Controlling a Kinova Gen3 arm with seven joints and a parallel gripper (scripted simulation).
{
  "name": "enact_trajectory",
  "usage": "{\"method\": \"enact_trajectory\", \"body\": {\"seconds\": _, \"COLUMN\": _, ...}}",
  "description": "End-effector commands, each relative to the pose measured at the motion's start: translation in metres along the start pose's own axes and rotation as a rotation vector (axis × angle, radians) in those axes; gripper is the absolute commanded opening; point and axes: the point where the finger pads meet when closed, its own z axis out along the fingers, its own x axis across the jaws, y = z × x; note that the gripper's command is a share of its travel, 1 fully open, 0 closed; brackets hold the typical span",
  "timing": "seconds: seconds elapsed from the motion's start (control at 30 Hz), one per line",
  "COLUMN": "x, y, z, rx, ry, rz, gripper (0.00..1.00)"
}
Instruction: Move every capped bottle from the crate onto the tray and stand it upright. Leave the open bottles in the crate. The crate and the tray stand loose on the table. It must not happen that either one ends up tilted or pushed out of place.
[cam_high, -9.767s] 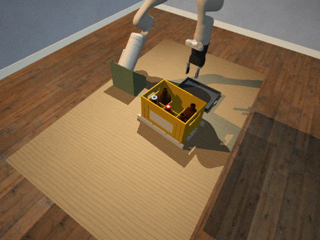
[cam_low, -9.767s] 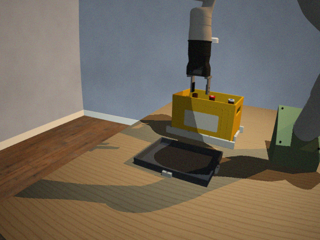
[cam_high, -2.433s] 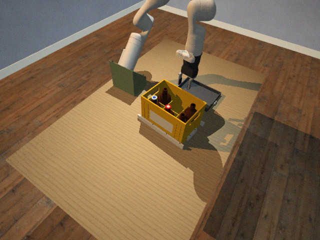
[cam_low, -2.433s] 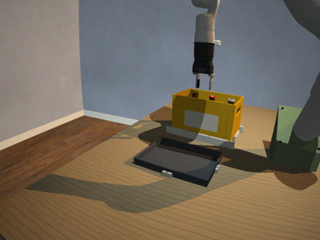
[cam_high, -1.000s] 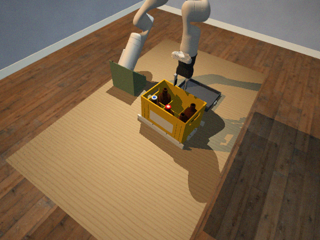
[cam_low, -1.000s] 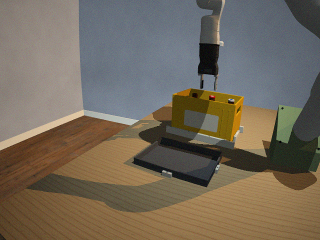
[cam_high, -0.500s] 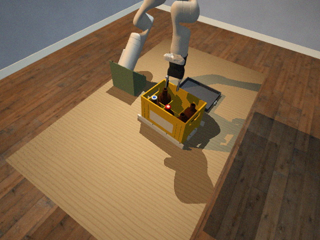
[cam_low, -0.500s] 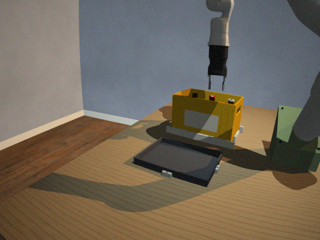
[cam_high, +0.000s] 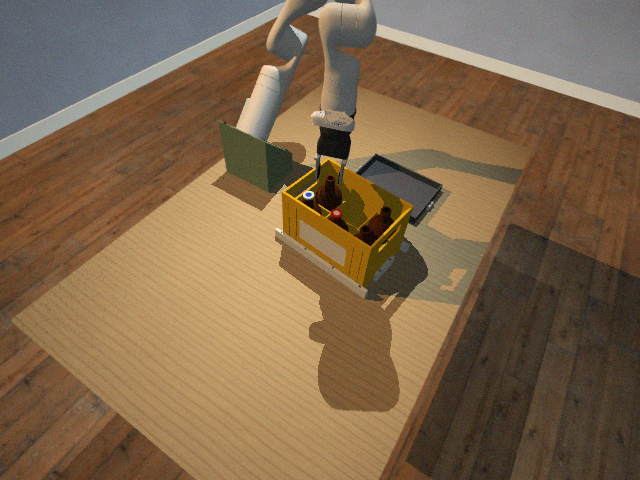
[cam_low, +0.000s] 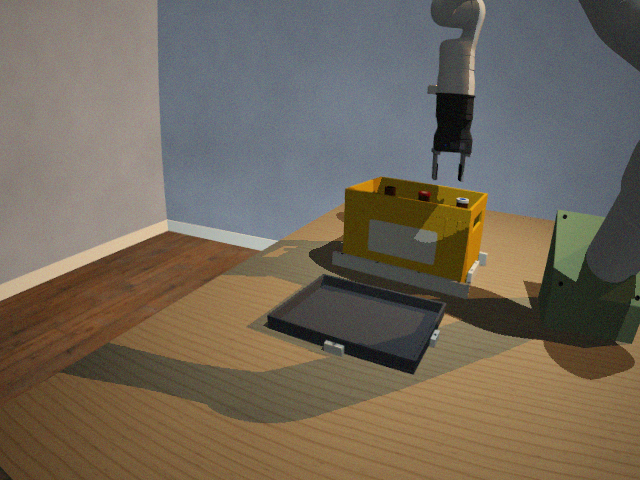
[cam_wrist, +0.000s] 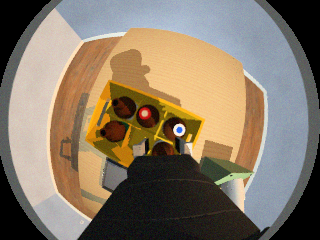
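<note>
The wooden table (cam_high: 206, 320) (cam_low: 465, 413) (cam_wrist: 200, 70) spreads out beneath the claw (cam_high: 328, 178) (cam_low: 448, 178) (cam_wrist: 162, 145), and the pale arm (cam_high: 340, 77) (cam_low: 456, 67) reaches down to the claw from above. The yellow crate (cam_high: 289, 214) (cam_low: 356, 227) (cam_wrist: 95, 130) stands upright below the claw, which hangs over the crate end with the blue-and-white cap. Well off to the claw's side and lower down is the green pedestal (cam_high: 242, 160) (cam_low: 571, 310) (cam_wrist: 225, 167). The dark tray (cam_high: 403, 186) (cam_low: 356, 315) (cam_wrist: 114, 175) lies flat, lower than the claw and out to one side, just beside the crate; both capped bottles are still to be brought to it. The claw itself is fully open, its fingers pointing down and gripping nothing. Under it, showing between the fingers in the wrist view, is an uncapped brown bottle (cam_high: 329, 195) (cam_wrist: 162, 149) in its own compartment. The blue-and-white-capped bottle (cam_high: 308, 196) (cam_low: 462, 201) (cam_wrist: 179, 130) stands in the crate below and just beside the claw, with the red-capped bottle (cam_high: 336, 214) (cam_low: 424, 195) (cam_wrist: 145, 114) a little farther from it. Two more open bottles, one (cam_high: 379, 222) (cam_wrist: 113, 131) and another (cam_high: 366, 234) (cam_wrist: 124, 107), occupy the crate's end farthest from the claw. Small pale blocks (cam_low: 333, 348) sit against the tray's outside, low and away from the claw.

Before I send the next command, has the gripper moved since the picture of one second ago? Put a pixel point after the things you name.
Yes; in the exterior view the gripper (cam_low: 448, 178) (cam_high: 329, 178) (cam_wrist: 162, 143) moved right, nearer the white-and-blue cap (cam_low: 462, 199) (cam_high: 308, 194) (cam_wrist: 179, 130).
</note>
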Motion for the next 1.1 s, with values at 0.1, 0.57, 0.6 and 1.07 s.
{"method": "enact_trajectory", "body": {"seconds": 0.1, "x": 0.019, "y": -0.010, "z": 0.000, "rx": -0.001, "ry": -0.009, "rz": -0.051, "gripper": 1.00}}
{"method": "enact_trajectory", "body": {"seconds": 0.57, "x": 0.037, "y": -0.019, "z": 0.001, "rx": 0.001, "ry": -0.009, "rz": -0.213, "gripper": 1.00}}
{"method": "enact_trajectory", "body": {"seconds": 0.6, "x": 0.038, "y": -0.019, "z": 0.001, "rx": 0.001, "ry": -0.010, "rz": -0.226, "gripper": 1.00}}
{"method": "enact_trajectory", "body": {"seconds": 1.07, "x": 0.043, "y": -0.021, "z": 0.008, "rx": 0.000, "ry": -0.013, "rz": -0.330, "gripper": 1.00}}
